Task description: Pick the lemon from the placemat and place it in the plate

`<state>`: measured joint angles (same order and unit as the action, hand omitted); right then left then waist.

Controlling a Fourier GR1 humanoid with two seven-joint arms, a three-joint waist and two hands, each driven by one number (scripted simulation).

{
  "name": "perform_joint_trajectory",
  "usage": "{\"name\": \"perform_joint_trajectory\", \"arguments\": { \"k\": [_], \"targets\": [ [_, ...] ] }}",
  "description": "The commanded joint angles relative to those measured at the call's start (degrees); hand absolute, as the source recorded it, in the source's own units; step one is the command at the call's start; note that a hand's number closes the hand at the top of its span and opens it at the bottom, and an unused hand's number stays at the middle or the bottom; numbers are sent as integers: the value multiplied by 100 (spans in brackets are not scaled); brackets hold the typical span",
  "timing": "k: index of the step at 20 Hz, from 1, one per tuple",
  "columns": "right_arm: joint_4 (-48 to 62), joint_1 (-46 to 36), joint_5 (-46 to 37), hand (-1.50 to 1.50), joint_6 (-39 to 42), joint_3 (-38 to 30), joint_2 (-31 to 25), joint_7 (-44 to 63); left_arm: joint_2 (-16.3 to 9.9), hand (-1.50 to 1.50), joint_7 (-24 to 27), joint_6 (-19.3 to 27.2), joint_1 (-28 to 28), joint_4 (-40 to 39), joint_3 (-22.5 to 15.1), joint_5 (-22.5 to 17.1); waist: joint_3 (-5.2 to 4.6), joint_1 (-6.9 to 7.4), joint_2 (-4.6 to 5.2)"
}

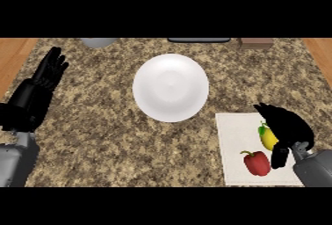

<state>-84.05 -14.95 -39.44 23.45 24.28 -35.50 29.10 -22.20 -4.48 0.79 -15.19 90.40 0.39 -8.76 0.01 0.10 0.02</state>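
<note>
Down on the white placemat, right hand is curled over the lemon, fingers closing round it. Red bell pepper sits just beside, so a drifting finger might nudge it. White plate waits well apart; left hand rests open at left.

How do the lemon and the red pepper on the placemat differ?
The lemon is yellow, the red pepper red. The right hand partly covers the lemon; the red pepper lies untouched and in full view, nearer the robot. Both rest on the white placemat.
</note>
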Motion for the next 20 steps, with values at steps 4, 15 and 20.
{"name": "perform_joint_trajectory", "arguments": {
  "k": [4,15,20],
  "targets": [
    [1031,150,-568,-150,-217,-226,191,-997,270,0,-41,-36,91,129,27,267,1,5,1],
    [1882,-254,-1194,150,-1074,-601,689,-1725,366,0,-443,-203,94,527,146,345,5,53,-1],
    [1817,-69,-1947,150,-2340,-382,953,-1743,426,0,-329,-94,-182,205,258,471,4,-1,0]
  ]
}}
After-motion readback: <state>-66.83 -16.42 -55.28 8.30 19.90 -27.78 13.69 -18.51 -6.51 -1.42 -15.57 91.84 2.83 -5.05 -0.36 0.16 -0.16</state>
